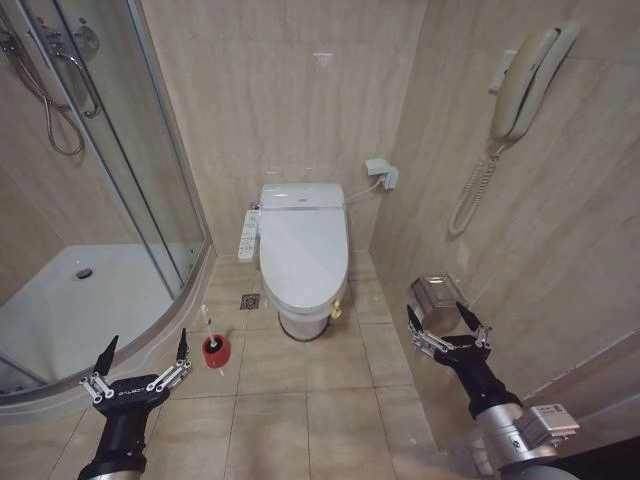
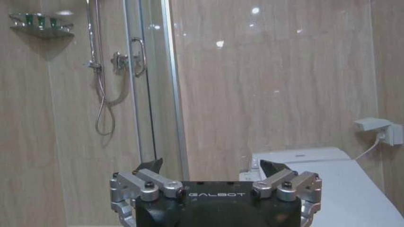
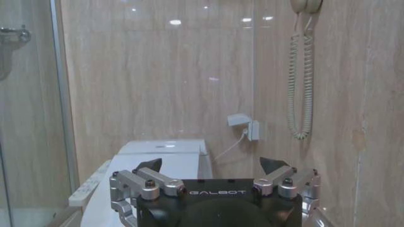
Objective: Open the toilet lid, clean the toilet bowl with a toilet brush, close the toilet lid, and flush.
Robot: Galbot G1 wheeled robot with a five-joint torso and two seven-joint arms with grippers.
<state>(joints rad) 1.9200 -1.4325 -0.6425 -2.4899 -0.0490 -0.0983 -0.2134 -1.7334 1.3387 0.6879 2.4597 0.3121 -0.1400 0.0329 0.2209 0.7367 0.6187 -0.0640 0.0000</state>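
The toilet lid (image 1: 303,250) is glossy white and lies shut over the toilet bowl (image 1: 303,322) against the back wall. A long white button panel (image 1: 248,232) runs along the bowl's left side. The toilet brush (image 1: 207,322) stands upright in a small red cup (image 1: 215,351) on the floor, left of the bowl. My left gripper (image 1: 145,353) hovers open low at the left, just left of the red cup. At the right, beside the wall, my right gripper (image 1: 440,317) is held open. The lid also appears beyond the left gripper (image 2: 213,169) and beyond the right gripper (image 3: 213,166).
A curved glass shower enclosure (image 1: 120,190) with a raised white tray (image 1: 70,310) fills the left. A wall phone (image 1: 525,85) with coiled cord and a metal paper holder (image 1: 438,295) hang on the right wall. A socket box (image 1: 383,173) sits behind the toilet.
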